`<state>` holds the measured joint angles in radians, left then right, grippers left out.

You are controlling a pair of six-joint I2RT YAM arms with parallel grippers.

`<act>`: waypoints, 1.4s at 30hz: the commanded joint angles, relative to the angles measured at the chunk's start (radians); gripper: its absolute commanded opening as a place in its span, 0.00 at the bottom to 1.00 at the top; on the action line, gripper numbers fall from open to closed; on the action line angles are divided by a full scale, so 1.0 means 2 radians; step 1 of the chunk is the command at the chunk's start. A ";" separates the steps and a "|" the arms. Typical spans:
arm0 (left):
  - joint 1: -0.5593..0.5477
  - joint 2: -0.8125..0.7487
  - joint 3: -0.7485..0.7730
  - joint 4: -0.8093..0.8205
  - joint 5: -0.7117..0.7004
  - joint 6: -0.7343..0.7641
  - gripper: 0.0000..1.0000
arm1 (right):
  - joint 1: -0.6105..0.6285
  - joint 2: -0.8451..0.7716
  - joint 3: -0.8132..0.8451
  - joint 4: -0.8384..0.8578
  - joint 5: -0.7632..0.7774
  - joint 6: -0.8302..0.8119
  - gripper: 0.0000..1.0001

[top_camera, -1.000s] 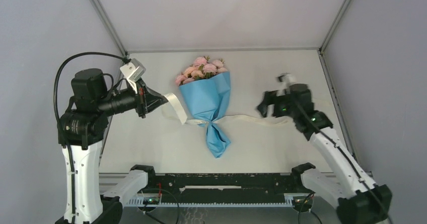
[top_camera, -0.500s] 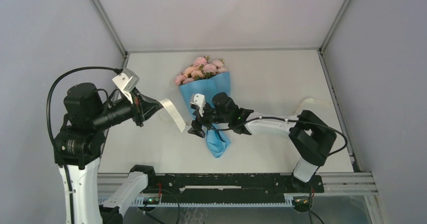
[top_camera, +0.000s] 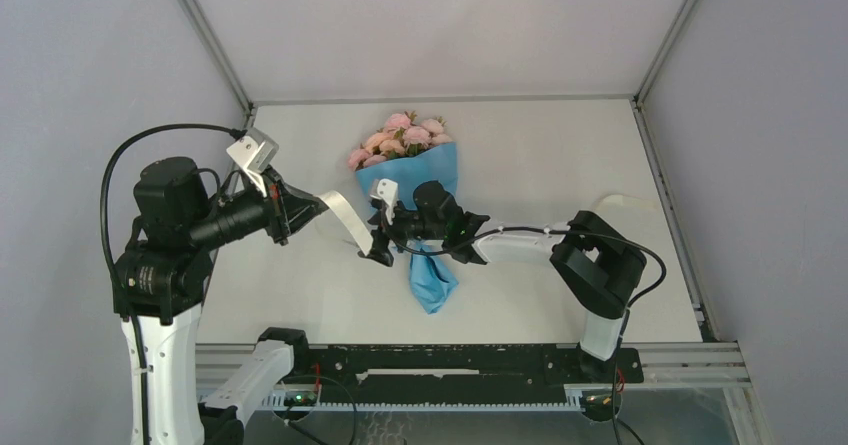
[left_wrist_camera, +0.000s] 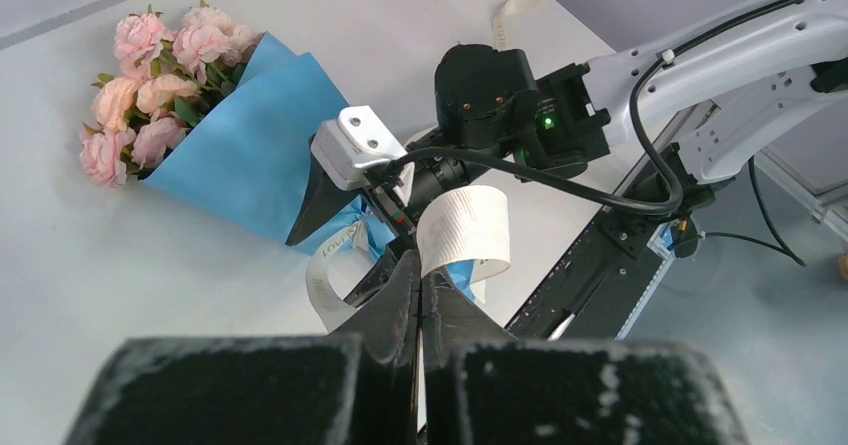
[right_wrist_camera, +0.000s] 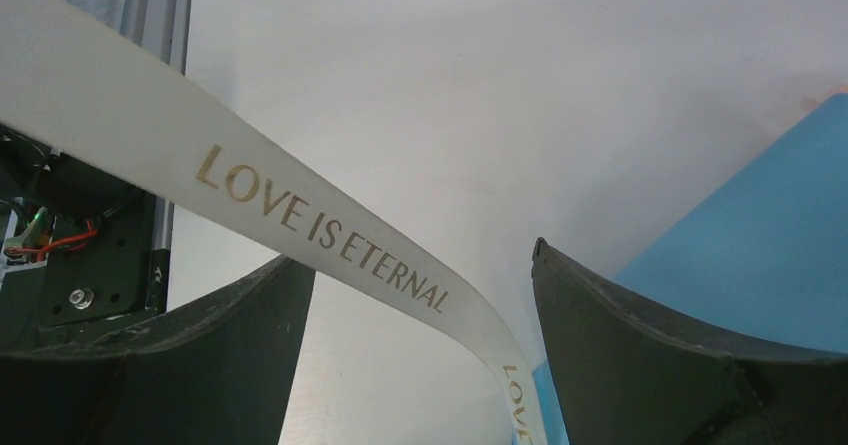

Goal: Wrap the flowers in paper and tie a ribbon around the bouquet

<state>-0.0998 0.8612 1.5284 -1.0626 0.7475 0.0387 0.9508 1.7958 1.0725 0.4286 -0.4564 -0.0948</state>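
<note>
The bouquet lies in the middle of the table. Its pink flowers (top_camera: 400, 137) (left_wrist_camera: 150, 85) point away from me, out of the light-blue paper (top_camera: 415, 190) (left_wrist_camera: 250, 135) cone. A cream ribbon (top_camera: 345, 220) (left_wrist_camera: 465, 225) (right_wrist_camera: 330, 235) printed "LOVE IS ETERNAL" runs from the cone's pinched waist up to my left gripper (top_camera: 318, 203) (left_wrist_camera: 420, 265), which is shut on it and held above the table, left of the bouquet. My right gripper (top_camera: 383, 243) (right_wrist_camera: 420, 255) stands open just left of the waist. The ribbon passes between its fingers without being pinched.
The ribbon's other end (top_camera: 625, 202) (left_wrist_camera: 510, 10) curls loose near the table's right edge. The right arm (top_camera: 530, 245) reaches across the lower part of the cone. A black rail (top_camera: 450, 360) borders the near edge, and grey walls close in the other sides.
My right arm has swung from the table's right side across to the bouquet's waist, its open jaws now straddling the ribbon. The left gripper shifted slightly and still holds the ribbon.
</note>
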 commanded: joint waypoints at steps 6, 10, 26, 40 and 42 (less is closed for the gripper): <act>0.002 0.000 0.010 0.021 0.027 -0.016 0.00 | -0.006 0.019 0.038 0.018 -0.003 0.050 0.52; 0.001 -0.008 -0.003 0.007 0.100 0.030 0.02 | -0.020 0.006 0.038 0.010 0.024 0.095 0.03; -0.149 -0.071 -0.190 -0.127 -0.141 0.369 0.75 | -0.058 -0.078 0.005 -0.058 0.014 0.131 0.00; -0.103 0.086 -0.440 0.500 0.041 0.015 0.84 | -0.077 -0.120 -0.030 -0.069 0.003 0.197 0.00; -0.086 0.111 -0.459 0.573 0.079 0.050 0.86 | -0.082 -0.127 -0.036 -0.068 -0.004 0.192 0.00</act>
<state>-0.3225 1.0374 0.6662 -0.3313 0.7013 0.1463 0.8070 1.5948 1.0180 0.2539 -0.4313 0.2531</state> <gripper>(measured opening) 0.846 0.006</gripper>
